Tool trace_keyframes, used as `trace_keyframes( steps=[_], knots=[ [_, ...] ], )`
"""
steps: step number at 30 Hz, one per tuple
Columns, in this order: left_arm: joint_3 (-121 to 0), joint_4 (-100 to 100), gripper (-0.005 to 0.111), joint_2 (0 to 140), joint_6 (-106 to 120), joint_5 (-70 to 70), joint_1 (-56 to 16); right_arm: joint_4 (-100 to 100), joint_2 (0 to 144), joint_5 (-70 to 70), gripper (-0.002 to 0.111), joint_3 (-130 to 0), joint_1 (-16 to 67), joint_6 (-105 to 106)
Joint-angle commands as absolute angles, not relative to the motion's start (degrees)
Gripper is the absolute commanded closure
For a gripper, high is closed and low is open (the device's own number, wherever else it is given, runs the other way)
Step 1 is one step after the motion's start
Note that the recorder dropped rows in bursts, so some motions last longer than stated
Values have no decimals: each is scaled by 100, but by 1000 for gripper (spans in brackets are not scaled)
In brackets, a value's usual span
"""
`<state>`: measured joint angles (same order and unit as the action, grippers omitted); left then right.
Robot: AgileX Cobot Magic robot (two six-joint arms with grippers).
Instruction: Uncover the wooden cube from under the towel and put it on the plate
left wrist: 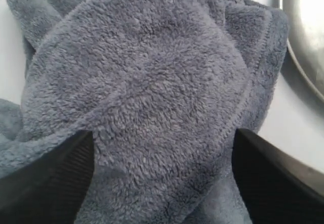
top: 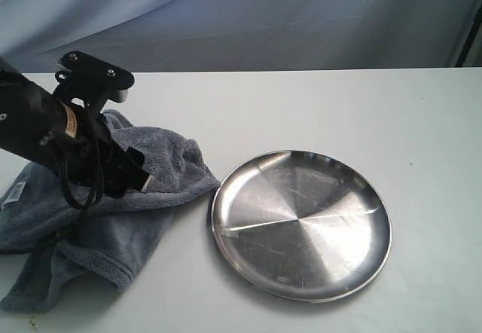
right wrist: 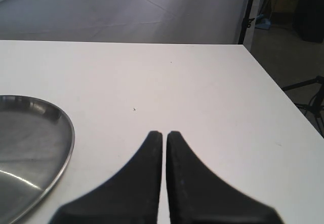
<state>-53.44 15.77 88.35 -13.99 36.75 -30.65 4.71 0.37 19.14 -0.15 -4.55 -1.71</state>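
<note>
The dark grey-blue towel (top: 113, 220) lies bunched on the left of the table, its white label (top: 13, 193) at the far left. The wooden cube is hidden; a rounded hump in the towel (left wrist: 152, 82) fills the left wrist view. My left gripper (top: 139, 175) hangs low over that hump, open, one finger (left wrist: 55, 178) on each side of the fold. The shiny steel plate (top: 301, 224) sits right of the towel, with nothing on it. My right gripper (right wrist: 164, 135) is shut, with nothing in it, over bare table beside the plate's rim (right wrist: 68, 133).
The white table (top: 301, 107) ends at a right edge (right wrist: 283, 97) with floor and stands beyond. A grey backdrop (top: 263, 16) hangs behind the table. The left arm's black body (top: 45, 129) leans in from the left over the towel.
</note>
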Motion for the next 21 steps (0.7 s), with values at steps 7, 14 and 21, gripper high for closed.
trace_keyframes(
  steps=[7, 14, 21],
  knots=[
    [-5367, 1533, 35, 9340, -1582, 3582, -3083, 468, 0, 1910, 105, 0, -455, -178],
    [-5367, 1533, 54, 9469, -1804, 3598, -3083, 468, 0, 1910, 105, 0, -455, -178],
    [-5367, 1533, 107, 9456, -1804, 3598, -3083, 468, 0, 1910, 105, 0, -455, -178]
  ],
)
